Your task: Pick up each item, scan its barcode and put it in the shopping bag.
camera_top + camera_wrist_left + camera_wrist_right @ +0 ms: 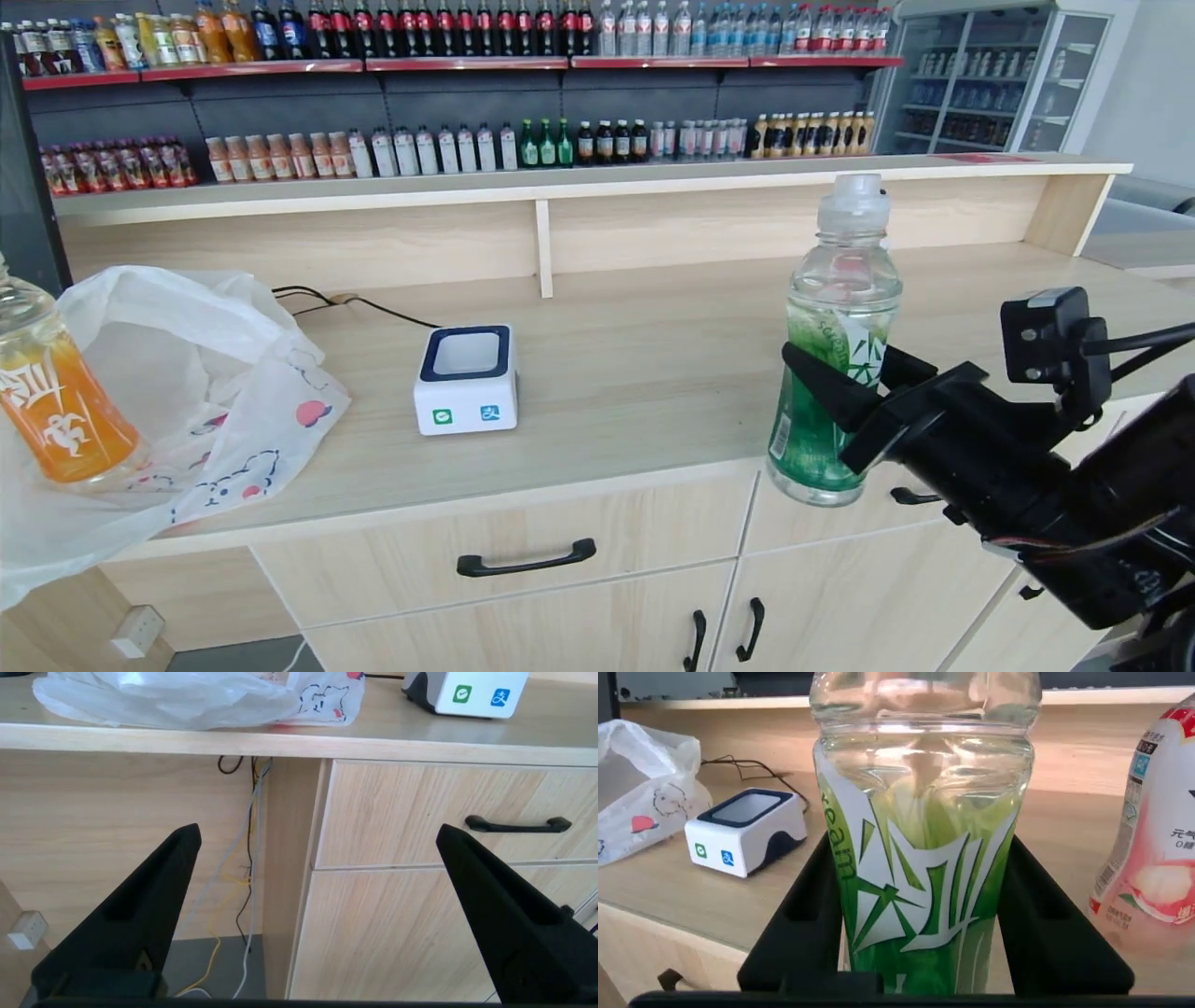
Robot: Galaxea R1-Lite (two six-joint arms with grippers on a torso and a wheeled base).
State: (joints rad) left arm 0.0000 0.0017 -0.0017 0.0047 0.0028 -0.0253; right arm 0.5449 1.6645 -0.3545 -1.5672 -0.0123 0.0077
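Fingers point(799, 919) of the right gripper point(864, 373) are clamped on the green drink bottle point(840, 308), well right of the barcode scanner point(466, 378). Left gripper point(318, 905) sits spread wide and empty, below the scanner. Tilting that slick bottle scanner-ward could twist it loose, imo.

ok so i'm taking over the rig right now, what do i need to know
Left claw: open, empty, low, facing the drawers.
Right claw: shut on the green bottle, upright, right of the scanner.
Shopping bag lies left of the scanner; orange bottle at it, inside or not unclear. Pink bottle stands on the counter.
Done: green bottle picked up. Left, it seems: scan and bag it, then the pink one.
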